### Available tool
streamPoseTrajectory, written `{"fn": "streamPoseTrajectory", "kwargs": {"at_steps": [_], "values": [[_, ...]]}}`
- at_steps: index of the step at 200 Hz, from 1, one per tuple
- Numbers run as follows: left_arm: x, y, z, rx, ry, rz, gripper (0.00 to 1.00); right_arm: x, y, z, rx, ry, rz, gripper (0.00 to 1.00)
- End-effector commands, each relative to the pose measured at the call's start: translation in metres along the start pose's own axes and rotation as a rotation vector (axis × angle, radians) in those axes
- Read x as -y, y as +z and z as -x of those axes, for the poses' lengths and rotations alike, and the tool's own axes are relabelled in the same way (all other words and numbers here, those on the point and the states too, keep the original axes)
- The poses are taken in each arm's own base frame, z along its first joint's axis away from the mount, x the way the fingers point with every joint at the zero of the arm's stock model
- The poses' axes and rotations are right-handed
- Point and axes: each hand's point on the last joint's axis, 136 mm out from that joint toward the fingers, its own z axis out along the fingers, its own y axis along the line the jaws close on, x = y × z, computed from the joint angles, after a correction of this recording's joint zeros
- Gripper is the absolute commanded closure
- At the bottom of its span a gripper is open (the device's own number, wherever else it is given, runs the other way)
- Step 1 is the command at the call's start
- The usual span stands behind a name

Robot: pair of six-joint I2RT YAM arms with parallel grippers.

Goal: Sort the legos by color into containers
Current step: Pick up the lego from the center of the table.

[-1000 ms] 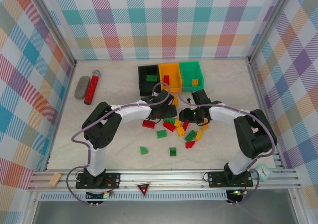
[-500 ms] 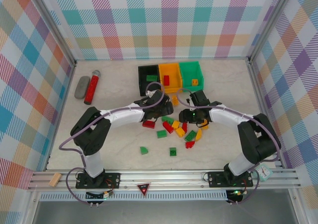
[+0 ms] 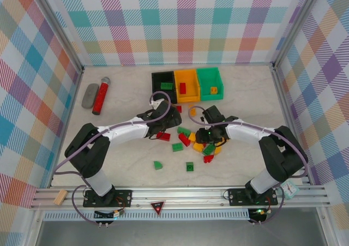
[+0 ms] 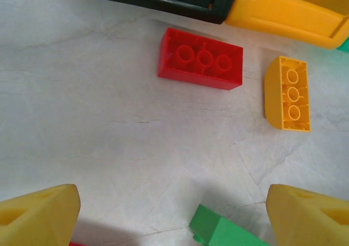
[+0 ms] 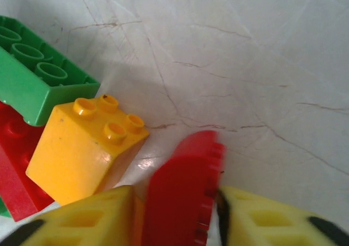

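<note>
Closing on a red lego, the right hand is not yet tight on the piece, low among the loose legos on the table, in front of the orange container. The left hand hangs wide open and empty, nearer that container, facing a red brick and a yellow brick lying just before it. Black container and green container flank the orange one.
</note>
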Motion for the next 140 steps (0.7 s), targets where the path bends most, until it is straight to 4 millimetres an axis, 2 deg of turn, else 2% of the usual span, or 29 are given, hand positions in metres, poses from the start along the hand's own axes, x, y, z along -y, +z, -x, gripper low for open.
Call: {"fn": "streamPoseTrajectory", "kwargs": {"at_steps": [1,25,57,76,100,116,140], "values": [[-0.009,-0.019,0.023,0.098,-0.054,0.009,0.11,0.011,0.002,-0.004,-0.022,0.017,-0.066,0.68],[-0.021,-0.030,0.028,0.128,-0.061,0.038,0.11,0.007,-0.010,0.008,0.021,0.004,-0.065,0.79],[-0.027,-0.040,0.032,0.146,-0.065,0.050,0.11,-0.005,-0.027,0.032,0.079,-0.032,-0.055,0.80],[-0.028,-0.044,0.032,0.145,-0.061,0.047,0.11,-0.015,-0.038,0.054,0.123,-0.051,-0.048,0.80],[-0.028,-0.048,0.033,0.146,-0.061,0.045,0.11,-0.033,-0.053,0.100,0.205,-0.092,-0.043,0.80],[-0.026,-0.050,0.033,0.138,-0.058,0.041,0.11,-0.046,-0.061,0.141,0.259,-0.112,-0.051,0.80],[-0.025,-0.052,0.031,0.127,-0.061,0.027,0.11,-0.060,-0.061,0.200,0.307,-0.127,-0.057,0.80]]}}
